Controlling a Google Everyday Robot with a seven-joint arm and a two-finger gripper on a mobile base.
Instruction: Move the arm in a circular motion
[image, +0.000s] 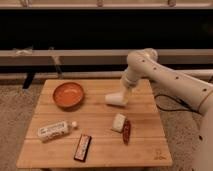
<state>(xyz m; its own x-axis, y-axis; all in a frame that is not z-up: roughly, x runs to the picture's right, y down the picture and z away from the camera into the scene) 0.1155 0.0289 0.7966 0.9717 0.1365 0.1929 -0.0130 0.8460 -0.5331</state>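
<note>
The large white glossy arm (170, 80) reaches in from the right over a small wooden table (100, 125). Its rounded elbow joint (140, 60) is above the table's back right part, and a segment goes down from there. The gripper (127, 95) is the narrow pale tip, well above the right back of the table, near a white cup (115, 99) in the picture that lies on its side.
On the table are an orange bowl (68, 94) at the back left, a white bottle (54, 130) lying at the front left, a dark snack bar (83, 147), a white cup-like object (118, 122) and a reddish-brown packet (127, 131). A dark wall with rails is behind.
</note>
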